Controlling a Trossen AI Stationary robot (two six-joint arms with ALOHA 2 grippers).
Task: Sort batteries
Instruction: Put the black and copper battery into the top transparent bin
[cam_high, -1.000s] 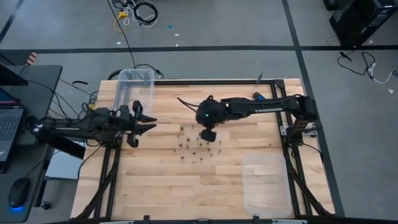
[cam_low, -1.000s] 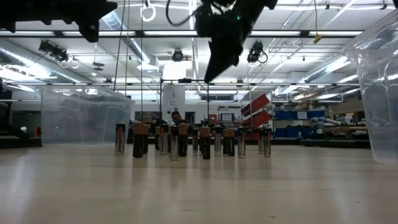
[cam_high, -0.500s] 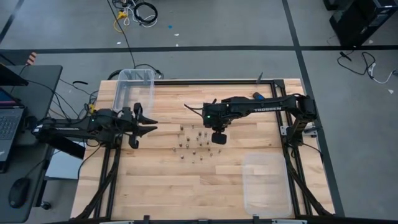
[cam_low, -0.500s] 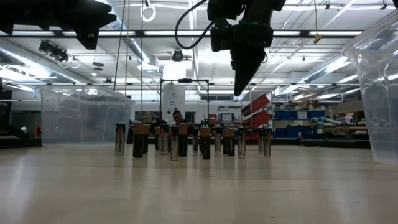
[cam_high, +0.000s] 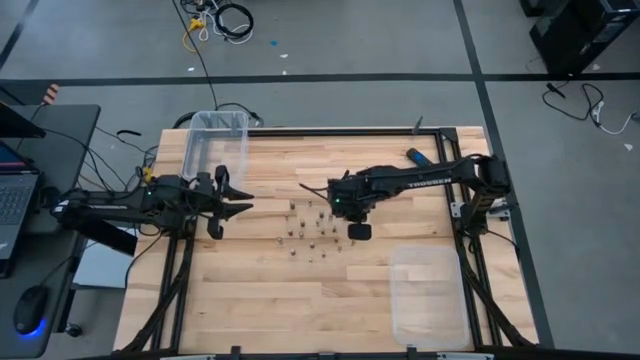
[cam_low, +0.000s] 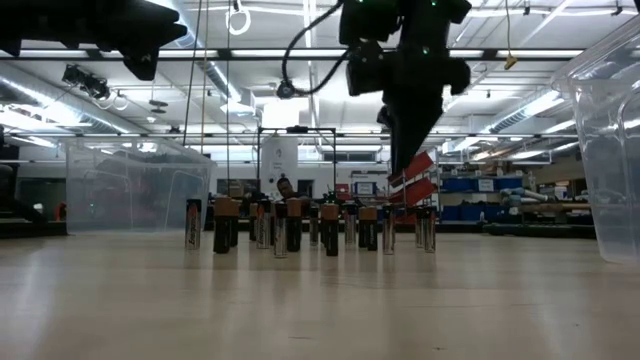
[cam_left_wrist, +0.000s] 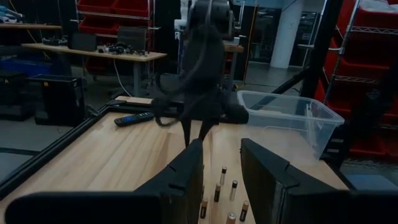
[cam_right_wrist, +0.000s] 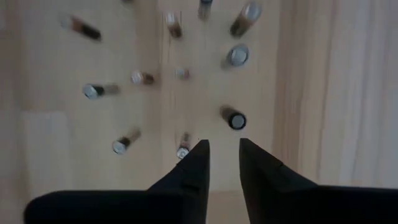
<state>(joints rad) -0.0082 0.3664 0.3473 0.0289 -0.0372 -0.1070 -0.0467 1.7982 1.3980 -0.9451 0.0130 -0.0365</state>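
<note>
Risk: the batteries (cam_high: 312, 228) stand upright and close together on the bench (cam_high: 260, 290); a descending finger could topple neighbours.
Right jaws: the right gripper (cam_right_wrist: 221, 163) is empty, jaws parted narrowly.
Battery position: nearest dark cell (cam_right_wrist: 236, 119) sits at 12 o'clock just beyond the fingertips.
Left jaws: the left gripper (cam_left_wrist: 221, 167) is parted, empty, waiting at the cluster's 9 o'clock.

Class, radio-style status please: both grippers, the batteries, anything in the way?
Right gripper open, empty, above the cluster's right edge. Left gripper open, empty, waiting at table's left edge. Batteries standing upright mid-table, none binned. Nothing in the way.
</note>
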